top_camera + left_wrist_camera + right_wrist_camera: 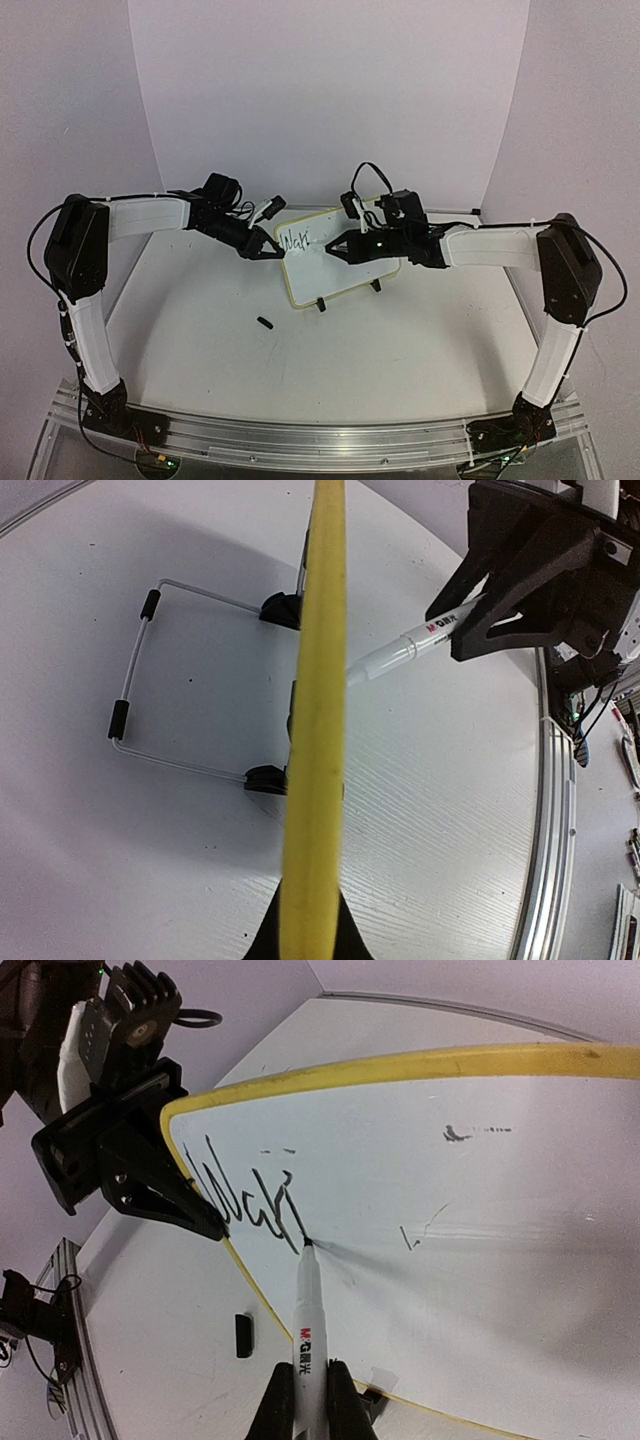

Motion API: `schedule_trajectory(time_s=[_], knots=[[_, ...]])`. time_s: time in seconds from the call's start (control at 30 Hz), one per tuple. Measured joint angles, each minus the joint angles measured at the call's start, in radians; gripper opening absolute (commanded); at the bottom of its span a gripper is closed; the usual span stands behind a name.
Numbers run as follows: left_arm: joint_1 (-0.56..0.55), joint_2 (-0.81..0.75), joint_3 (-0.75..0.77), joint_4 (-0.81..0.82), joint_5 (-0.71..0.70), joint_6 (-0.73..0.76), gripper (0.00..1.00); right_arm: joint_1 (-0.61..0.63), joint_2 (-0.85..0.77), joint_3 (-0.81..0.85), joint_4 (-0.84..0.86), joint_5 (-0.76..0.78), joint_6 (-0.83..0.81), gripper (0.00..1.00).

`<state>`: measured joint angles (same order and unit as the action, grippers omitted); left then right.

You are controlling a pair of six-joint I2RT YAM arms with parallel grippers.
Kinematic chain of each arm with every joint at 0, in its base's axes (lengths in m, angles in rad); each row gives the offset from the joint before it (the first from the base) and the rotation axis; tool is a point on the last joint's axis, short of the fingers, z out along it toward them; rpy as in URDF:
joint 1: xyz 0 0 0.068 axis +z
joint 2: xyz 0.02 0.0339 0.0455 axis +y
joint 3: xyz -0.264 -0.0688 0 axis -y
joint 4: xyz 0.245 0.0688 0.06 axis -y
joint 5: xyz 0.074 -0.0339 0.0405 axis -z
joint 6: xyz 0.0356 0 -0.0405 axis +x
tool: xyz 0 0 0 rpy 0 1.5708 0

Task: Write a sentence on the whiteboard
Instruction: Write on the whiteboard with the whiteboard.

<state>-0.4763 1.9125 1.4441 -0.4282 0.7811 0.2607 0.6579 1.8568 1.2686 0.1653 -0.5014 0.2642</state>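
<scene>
The left hand (274,250) is pinched onto the 9 o'clock edge of the whiteboard (330,282), which stands propped on the tabletop (420,340) between both arms. A black marker cap (265,322) lies at the board's 7 o'clock. The sentence (295,241) reads roughly "Waki", up by the board's 10 o'clock corner. The right hand (338,247) pinches a white marker (305,1310), its tip touching the board just beside the last letter.

White face on the small rectangular whiteboard (500,1210), pale yellow rim all round, black handwritten marker letters (245,1195) across it. The slim plastic marker pen (308,1310) shows white with a red-and-black logo and black tip; the little oblong cap (243,1335) is black, the grained table (400,350) white.
</scene>
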Motion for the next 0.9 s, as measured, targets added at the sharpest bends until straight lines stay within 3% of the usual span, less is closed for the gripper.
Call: schedule_trajectory(time_s=[0.9], knots=[[-0.001, 0.0, 0.0, -0.001, 0.0, 0.0, 0.0, 0.002, -0.035, -0.075, 0.066, 0.062, 0.017, 0.0]])
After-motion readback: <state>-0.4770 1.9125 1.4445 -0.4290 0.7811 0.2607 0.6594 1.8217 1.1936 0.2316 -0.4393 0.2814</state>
